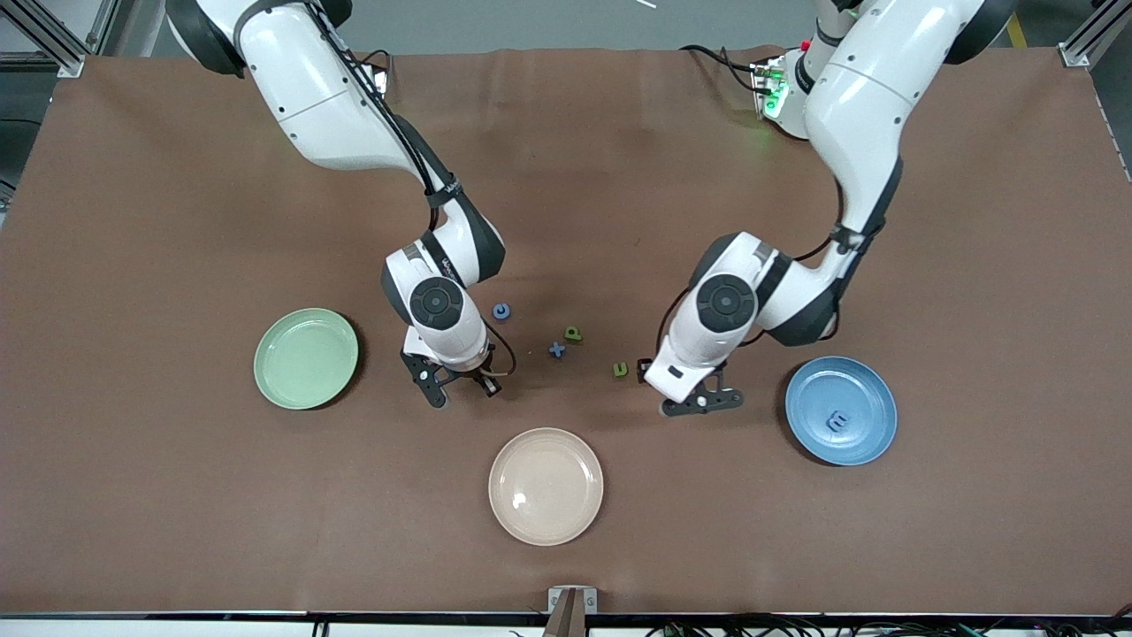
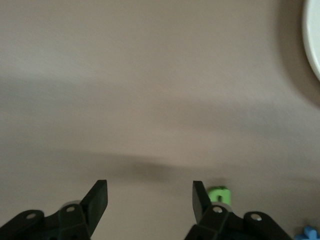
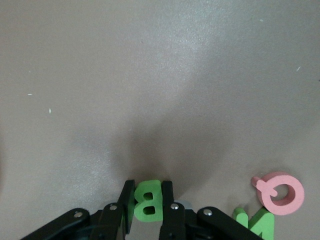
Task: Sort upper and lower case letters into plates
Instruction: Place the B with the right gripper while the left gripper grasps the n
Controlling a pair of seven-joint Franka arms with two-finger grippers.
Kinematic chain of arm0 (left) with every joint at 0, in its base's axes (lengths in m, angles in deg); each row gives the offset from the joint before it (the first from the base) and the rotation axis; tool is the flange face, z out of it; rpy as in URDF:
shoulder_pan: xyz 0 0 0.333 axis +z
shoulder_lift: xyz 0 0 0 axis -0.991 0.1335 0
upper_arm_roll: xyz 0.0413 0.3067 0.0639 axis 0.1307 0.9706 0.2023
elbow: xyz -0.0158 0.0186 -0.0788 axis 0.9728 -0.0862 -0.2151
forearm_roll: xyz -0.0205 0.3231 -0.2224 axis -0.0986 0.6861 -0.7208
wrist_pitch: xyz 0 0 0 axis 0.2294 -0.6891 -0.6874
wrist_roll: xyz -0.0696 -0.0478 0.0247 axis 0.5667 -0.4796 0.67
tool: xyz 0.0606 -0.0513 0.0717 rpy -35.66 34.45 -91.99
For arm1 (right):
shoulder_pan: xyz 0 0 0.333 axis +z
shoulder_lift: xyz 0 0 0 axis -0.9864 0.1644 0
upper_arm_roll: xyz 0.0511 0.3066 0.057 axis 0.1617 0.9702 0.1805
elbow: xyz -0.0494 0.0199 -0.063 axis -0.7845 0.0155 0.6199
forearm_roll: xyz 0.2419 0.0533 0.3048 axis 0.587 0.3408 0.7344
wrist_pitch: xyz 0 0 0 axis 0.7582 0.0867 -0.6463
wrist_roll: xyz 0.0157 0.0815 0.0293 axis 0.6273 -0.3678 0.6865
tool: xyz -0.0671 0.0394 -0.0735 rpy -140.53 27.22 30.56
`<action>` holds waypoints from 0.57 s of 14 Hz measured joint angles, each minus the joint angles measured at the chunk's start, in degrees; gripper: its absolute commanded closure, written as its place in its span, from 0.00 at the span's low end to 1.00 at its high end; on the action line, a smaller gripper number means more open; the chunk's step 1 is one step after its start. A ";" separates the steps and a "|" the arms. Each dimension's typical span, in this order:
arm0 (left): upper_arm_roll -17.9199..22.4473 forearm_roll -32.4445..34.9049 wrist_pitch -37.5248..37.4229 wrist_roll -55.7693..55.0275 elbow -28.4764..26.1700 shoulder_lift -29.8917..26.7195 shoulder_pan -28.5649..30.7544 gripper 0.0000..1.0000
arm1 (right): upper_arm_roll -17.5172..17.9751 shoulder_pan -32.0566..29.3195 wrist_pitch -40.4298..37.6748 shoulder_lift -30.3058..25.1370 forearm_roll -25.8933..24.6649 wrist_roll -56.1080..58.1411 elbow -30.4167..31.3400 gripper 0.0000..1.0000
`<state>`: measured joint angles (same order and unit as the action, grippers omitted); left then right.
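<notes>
My right gripper [image 3: 148,187] is shut on a green letter B [image 3: 148,202], low over the table between the mint green plate [image 1: 306,358] and the cream plate; it also shows in the front view [image 1: 462,387]. A pink Q [image 3: 280,192] and a green letter [image 3: 260,222] lie close beside it. My left gripper [image 2: 150,192] is open and empty over bare table, next to a green letter [image 2: 218,194] that also shows in the front view [image 1: 621,369]. It stands beside the blue plate [image 1: 871,389], which holds a blue letter [image 1: 837,422]. A blue c [image 1: 501,310], green p [image 1: 573,333] and blue x [image 1: 556,349] lie between the arms.
A cream-beige plate [image 1: 546,486] sits nearest the front camera, between the two grippers; its rim shows in the left wrist view [image 2: 312,40]. Brown cloth covers the table. A bracket [image 1: 572,602] sits at the table's front edge.
</notes>
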<state>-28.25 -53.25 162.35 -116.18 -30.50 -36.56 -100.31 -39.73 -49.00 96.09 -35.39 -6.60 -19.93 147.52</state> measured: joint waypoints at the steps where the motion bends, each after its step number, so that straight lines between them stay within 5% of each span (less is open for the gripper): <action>1: 0.07 0.00 1.03 -1.15 0.49 1.05 -1.50 0.31 | -0.14 -0.10 0.00 0.01 0.00 0.12 -0.03 1.00; 5: 0.34 0.00 2.71 -4.48 3.13 4.15 -5.52 0.39 | -0.73 -3.22 -4.71 -1.61 0.01 6.70 -1.32 1.00; 8: 0.78 0.10 3.37 -5.20 3.55 5.20 -6.17 0.43 | -0.82 -8.64 -10.33 -8.09 0.28 18.01 1.65 1.00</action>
<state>-27.47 -53.15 165.73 -121.38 -26.95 -31.36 -106.47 -40.54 -57.64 85.76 -43.48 -6.33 -1.92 149.18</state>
